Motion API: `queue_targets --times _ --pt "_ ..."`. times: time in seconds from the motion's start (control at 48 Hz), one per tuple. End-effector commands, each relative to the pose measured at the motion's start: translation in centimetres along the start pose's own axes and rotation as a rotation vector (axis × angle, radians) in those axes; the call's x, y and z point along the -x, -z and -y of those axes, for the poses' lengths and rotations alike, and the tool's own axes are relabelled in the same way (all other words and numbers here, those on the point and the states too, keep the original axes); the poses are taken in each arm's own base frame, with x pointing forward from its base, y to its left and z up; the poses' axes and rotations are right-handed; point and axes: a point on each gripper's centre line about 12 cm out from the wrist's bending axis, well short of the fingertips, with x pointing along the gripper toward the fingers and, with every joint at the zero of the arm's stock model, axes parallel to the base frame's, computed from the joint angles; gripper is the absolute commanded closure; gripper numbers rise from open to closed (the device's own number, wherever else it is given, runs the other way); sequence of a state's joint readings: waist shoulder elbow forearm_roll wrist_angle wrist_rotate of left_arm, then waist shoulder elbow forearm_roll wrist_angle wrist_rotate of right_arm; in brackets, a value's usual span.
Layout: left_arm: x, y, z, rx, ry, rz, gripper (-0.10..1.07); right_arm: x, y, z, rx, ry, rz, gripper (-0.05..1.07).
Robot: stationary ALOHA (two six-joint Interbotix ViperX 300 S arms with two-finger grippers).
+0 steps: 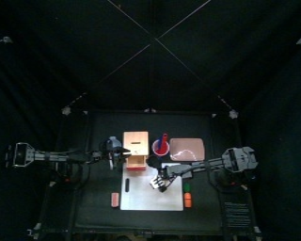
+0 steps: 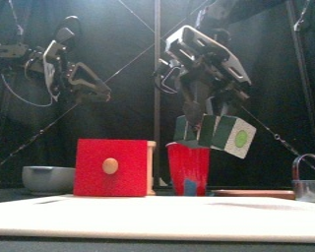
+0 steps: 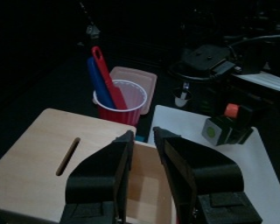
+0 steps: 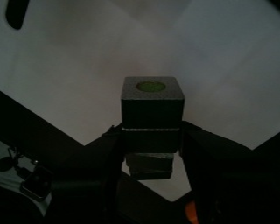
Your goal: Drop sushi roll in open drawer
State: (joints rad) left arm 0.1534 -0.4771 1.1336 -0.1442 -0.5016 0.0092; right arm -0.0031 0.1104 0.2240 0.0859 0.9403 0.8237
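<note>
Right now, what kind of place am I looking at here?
Probably a robot lab test cell. Black curtains pen in a small black table, two arms work over a white mat, and the props are toy-like: a wooden drawer and a red cup.

drawer (image 3: 60, 166): cut off at edge | small cup with a handle: cropped at edge
</note>
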Motion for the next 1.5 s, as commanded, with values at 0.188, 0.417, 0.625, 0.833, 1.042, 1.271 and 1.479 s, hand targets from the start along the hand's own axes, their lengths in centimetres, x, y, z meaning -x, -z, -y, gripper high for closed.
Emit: queue_targets --times 0.188,0.417,0.625,0.833,1.042,1.271,1.479 --pt "0.6 -0.9 -0.8 0.007 -0.03 0.043 0.29 4.4 -5.9 -1.0 0.136 -0.082 0.09 0.32" --pt "2.0 -0.6 -2.9 0.021 -0.107 0.059 0.29 4.5 -9.8 -1.4 0.247 -0.076 0.17 0.32" --pt "3.0 -0.5 -3.4 0.031 -0.128 0.072 0.29 4.0 -12.1 -2.0 0.333 -0.074 0.2 0.32" --pt "3.3 0.0 -3.5 0.049 -0.138 0.064 0.29 4.1 -14.0 -2.9 0.392 -0.083 0.236 0.32" --pt "3.2 0.0 -3.5 0.048 -0.137 0.062 0.29 3.3 -14.7 -2.9 0.456 -0.043 0.23 0.32" --pt "3.4 0.3 -3.5 0.049 -0.138 0.056 0.29 1.7 -14.3 -2.6 0.494 -0.02 0.192 0.32" --pt "3.4 0.4 -3.6 0.048 -0.14 0.053 0.29 1.1 -13.7 -2.3 0.533 -0.012 0.159 0.32"
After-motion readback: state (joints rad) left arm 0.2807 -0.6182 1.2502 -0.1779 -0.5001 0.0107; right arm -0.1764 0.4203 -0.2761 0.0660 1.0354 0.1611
